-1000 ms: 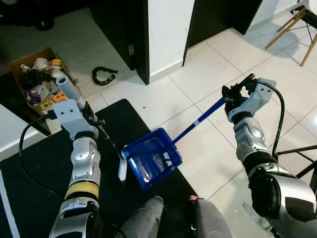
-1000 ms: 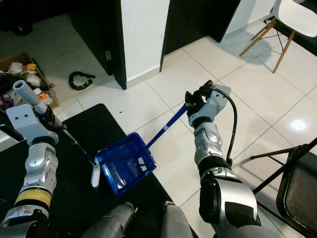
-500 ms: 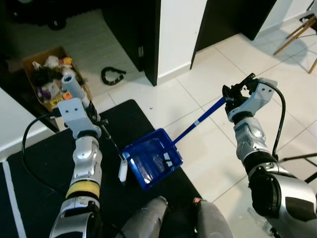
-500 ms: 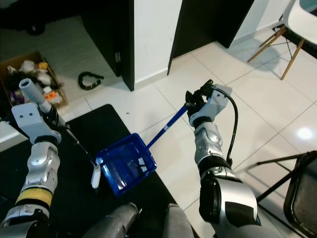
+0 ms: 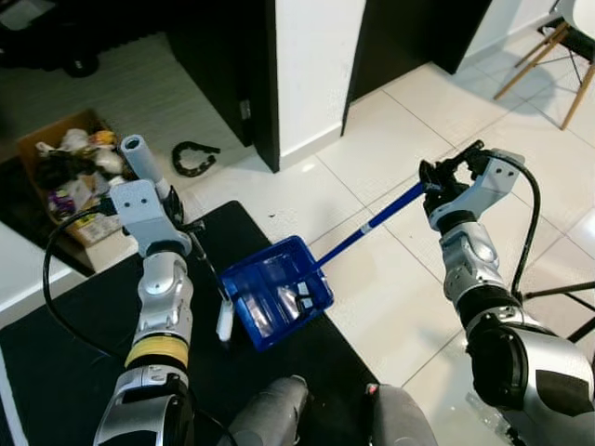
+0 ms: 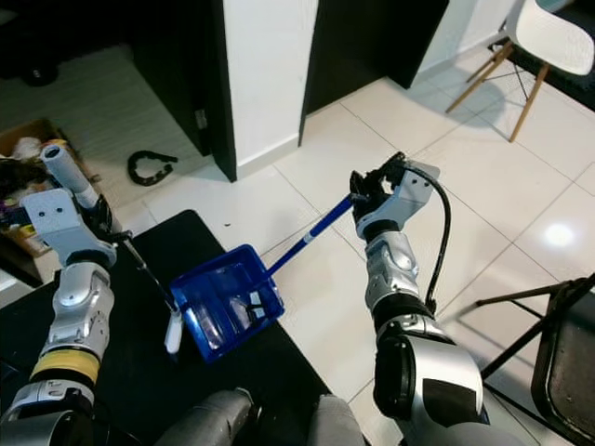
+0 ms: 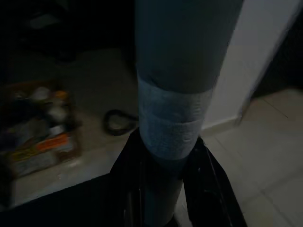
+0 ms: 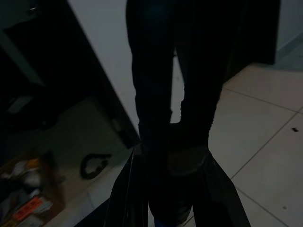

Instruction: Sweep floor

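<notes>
A blue dustpan [image 5: 276, 302] rests on the edge of a black mat [image 5: 74, 344], tilted, with bits of white debris inside. Its long blue handle [image 5: 372, 223] rises to my right gripper [image 5: 435, 181], which is shut on the handle's top end. My left gripper [image 5: 181, 226] is shut on a thick grey brush handle [image 5: 206, 265] whose white brush head [image 5: 224, 321] touches the mat just left of the dustpan. In the left wrist view a grey taped handle [image 7: 173, 118] sits between the black fingers [image 7: 124, 177].
A cardboard box of rubbish [image 5: 67, 172] stands at the far left, with a black curved object [image 5: 193, 156] on the floor nearby. A white wall pillar [image 5: 311, 65] is ahead. Wooden chair legs [image 5: 548, 60] and a black metal frame [image 5: 558, 297] are at the right. White tiles [image 5: 390, 297] lie beyond the mat.
The whole picture has swung a little, so the camera moved. Both grippers keep their holds; dustpan and brush stay in about the same place on the mat edge.
</notes>
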You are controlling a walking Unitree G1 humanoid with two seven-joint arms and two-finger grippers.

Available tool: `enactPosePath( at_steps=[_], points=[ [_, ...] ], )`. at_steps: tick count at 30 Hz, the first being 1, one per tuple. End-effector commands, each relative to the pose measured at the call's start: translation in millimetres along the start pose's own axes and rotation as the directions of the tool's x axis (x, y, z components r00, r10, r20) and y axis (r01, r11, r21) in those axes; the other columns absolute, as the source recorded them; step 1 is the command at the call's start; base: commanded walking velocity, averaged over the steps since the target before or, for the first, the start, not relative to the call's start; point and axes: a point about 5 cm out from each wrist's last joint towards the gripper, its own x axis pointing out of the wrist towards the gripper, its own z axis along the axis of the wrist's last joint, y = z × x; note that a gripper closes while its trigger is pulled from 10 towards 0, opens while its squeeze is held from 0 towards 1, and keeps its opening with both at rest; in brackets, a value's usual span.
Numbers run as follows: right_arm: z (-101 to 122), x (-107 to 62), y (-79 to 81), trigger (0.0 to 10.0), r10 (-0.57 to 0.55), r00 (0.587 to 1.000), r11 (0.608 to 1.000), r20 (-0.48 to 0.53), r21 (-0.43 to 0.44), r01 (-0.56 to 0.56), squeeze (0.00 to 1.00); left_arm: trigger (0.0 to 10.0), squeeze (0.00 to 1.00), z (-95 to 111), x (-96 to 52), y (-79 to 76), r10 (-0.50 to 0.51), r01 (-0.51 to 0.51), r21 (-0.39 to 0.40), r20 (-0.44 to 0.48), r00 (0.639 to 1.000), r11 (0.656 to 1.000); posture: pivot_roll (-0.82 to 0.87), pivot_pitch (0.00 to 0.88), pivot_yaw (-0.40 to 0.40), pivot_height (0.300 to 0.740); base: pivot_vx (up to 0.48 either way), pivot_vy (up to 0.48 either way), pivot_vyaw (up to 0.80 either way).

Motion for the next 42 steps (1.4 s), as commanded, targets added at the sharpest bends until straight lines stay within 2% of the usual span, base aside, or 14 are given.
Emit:
enactPosePath(
  at_steps=[1,9,11,22,27,42],
  points=[
    [4,-1.4,-6.4,10.0,-0.021,0.999,1.0,0.024,0.016,0.02,0.0,10.0,0.0,9,3.4,-10.1,-0.029,0.029,-0.017,0.038,0.999,0.999,0.04,0.09,-0.044,0.74,0.439,0.0,0.0],
    [3,-1.6,-5.5,10.0,-0.011,1.0,1.0,0.025,0.02,0.01,0.0,10.0,0.0,10,2.5,-10.1,-0.024,0.026,-0.037,0.048,0.999,0.999,0.04,0.092,-0.048,0.74,0.394,0.0,0.0],
    [3,-1.6,-5.3,10.0,-0.009,1.0,1.0,0.025,0.021,0.008,0.0,10.0,0.0,11,1.9,-9.7,-0.016,0.02,-0.056,0.061,0.998,0.998,0.04,0.092,-0.049,0.74,0.0,0.0,0.0],
    [3,-0.7,-3.1,10.0,0.006,1.0,1.0,0.026,0.028,-0.007,0.0,10.0,0.0,13,2.3,0.1,0.041,-0.039,-0.031,0.071,0.997,0.999,0.05,0.092,-0.051,0.74,0.0,0.0,0.0],
    [2,-0.4,0.7,10.0,0.04,0.999,0.999,0.008,-0.013,-0.04,0.0,10.0,0.0,13,2.2,1.8,0.047,-0.045,-0.029,0.068,0.997,0.999,0.05,0.094,-0.052,0.74,0.0,0.0,0.0],
    [1,-0.1,2.2,10.0,0.053,0.999,0.998,0.0,-0.024,-0.053,0.0,10.0,0.0,14,2.2,-0.2,0.038,-0.037,-0.022,0.065,0.997,0.999,0.05,0.09,-0.049,0.74,0.0,0.0,0.8]
  ],
)
